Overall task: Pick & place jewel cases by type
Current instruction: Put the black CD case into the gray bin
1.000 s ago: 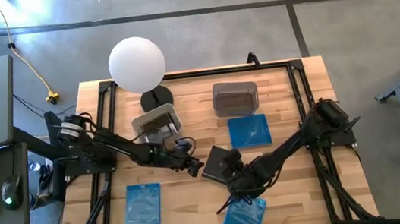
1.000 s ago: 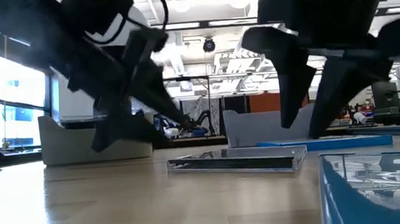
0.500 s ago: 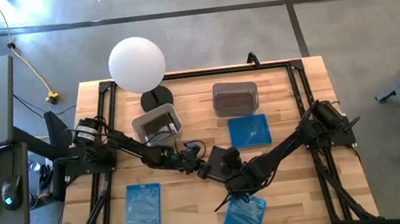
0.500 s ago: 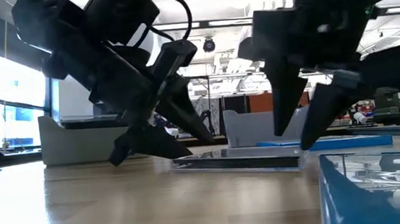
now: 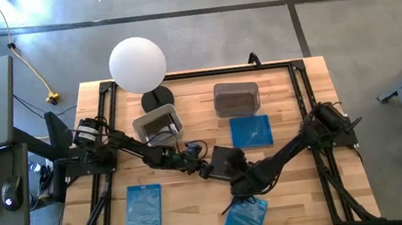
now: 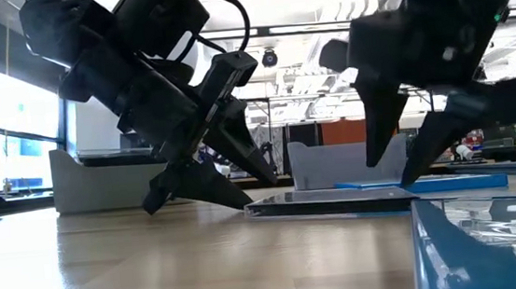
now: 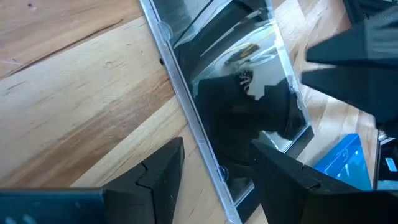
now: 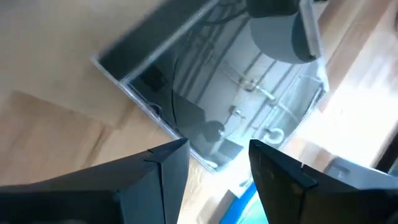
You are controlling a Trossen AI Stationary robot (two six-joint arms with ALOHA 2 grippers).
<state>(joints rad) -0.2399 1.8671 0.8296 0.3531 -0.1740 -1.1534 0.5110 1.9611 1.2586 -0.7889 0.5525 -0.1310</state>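
**A:** Where did the dark jewel case (image 5: pixel 224 158) lie, and where were the arms?

**B:** It lay flat near the middle of the wooden table (image 5: pixel 295 193). The left gripper (image 5: pixel 202 169) sat low at the case's 8 o'clock edge, fingers (image 7: pixel 163 167) apart, one on each side of the case's clear rim in its wrist view. The right gripper (image 5: pixel 240 174) hung over the case's 4 o'clock corner, fingers (image 8: pixel 165 163) also parted, with the shiny case face between them. Neither was clamped on the case.

**A:** And the other cases?

**B:** Three blue ones lay well apart: one blue case (image 5: pixel 250 131) at 1 o'clock from the dark case, a second blue case (image 5: pixel 143 208) at 8 o'clock, a third blue case (image 5: pixel 244 219) at 5 o'clock by the table edge.

**A:** Anything else?

**B:** Two tubs at the far side: a pale tub (image 5: pixel 157 123) at 10 o'clock and a darker tub (image 5: pixel 235 98) at 12 o'clock. A white globe lamp (image 5: pixel 137 65) stood beyond the pale tub.
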